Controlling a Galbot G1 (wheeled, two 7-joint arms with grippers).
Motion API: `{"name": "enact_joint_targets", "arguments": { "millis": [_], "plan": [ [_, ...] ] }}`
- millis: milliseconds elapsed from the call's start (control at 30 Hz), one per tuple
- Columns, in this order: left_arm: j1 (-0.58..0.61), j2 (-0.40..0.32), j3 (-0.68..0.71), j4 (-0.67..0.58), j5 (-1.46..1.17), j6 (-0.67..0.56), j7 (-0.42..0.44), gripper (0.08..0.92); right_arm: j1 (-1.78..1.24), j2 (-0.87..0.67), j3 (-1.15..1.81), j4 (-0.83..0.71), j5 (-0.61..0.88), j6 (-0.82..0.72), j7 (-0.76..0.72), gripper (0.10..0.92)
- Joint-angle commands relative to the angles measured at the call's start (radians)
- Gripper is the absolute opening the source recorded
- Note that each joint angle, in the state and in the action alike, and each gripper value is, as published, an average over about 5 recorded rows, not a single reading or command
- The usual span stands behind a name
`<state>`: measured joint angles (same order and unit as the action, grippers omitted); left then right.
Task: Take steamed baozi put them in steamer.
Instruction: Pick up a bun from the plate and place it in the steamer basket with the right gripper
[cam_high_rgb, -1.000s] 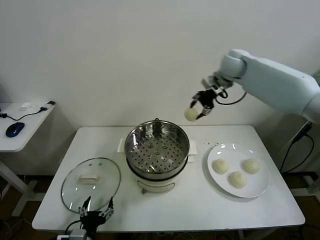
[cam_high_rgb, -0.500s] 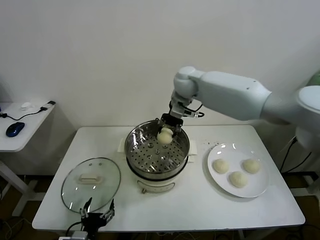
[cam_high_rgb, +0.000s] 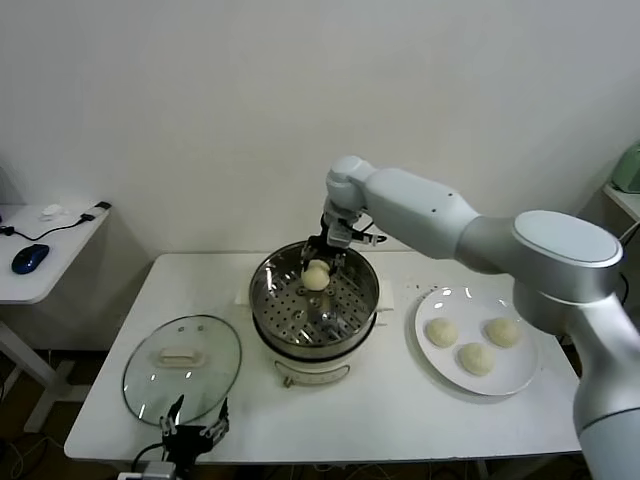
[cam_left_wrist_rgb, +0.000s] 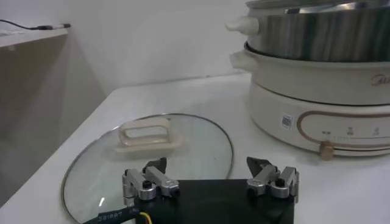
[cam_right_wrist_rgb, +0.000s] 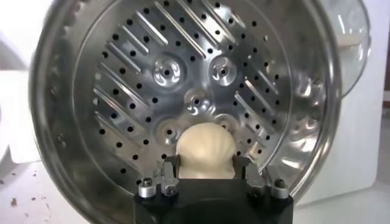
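White desk (cam_high_rgb: 400, 410) below, my right pincer (cam_high_rgb: 317, 262) grips one baozi (cam_high_rgb: 316, 276) over the steamer (cam_high_rgb: 314, 300); I'd lower before releasing (left pincer (cam_left_wrist_rgb: 210, 181) idle, open wide)

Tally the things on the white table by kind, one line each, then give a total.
Baozi: 4, one held in the right gripper, three on the plate
Steamer: 1
Plate: 1
Glass lid: 1
Total: 7
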<state>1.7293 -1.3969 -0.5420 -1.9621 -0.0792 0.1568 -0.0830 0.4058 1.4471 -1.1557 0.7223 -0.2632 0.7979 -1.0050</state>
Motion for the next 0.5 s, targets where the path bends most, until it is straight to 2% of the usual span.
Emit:
{"name": "enact_joint_targets", "arguments": {
  "millis": [33, 267, 367, 500],
  "plan": [
    [0.000, 0.000, 0.000, 0.001, 0.000, 0.000, 0.000, 0.823, -0.040, 0.044, 0.036, -0.118, -0.062, 0.044, 0.018, 0.606],
    [-0.003, -0.003, -0.004, -0.001, -0.001, 0.003, -0.005, 0.823, 0.010, 0.034, 0.005, -0.087, 0.038, 0.020, -0.013, 0.770],
    [0.000, -0.004, -0.006, -0.005, -0.001, 0.004, -0.006, 0.823, 0.098, -0.002, -0.066, -0.025, 0.215, -0.005, -0.080, 0.812],
    [0.008, -0.006, -0.004, -0.015, 0.000, 0.004, -0.005, 0.823, 0.276, -0.079, -0.210, 0.062, 0.555, -0.105, -0.187, 0.822]
  ]
}}
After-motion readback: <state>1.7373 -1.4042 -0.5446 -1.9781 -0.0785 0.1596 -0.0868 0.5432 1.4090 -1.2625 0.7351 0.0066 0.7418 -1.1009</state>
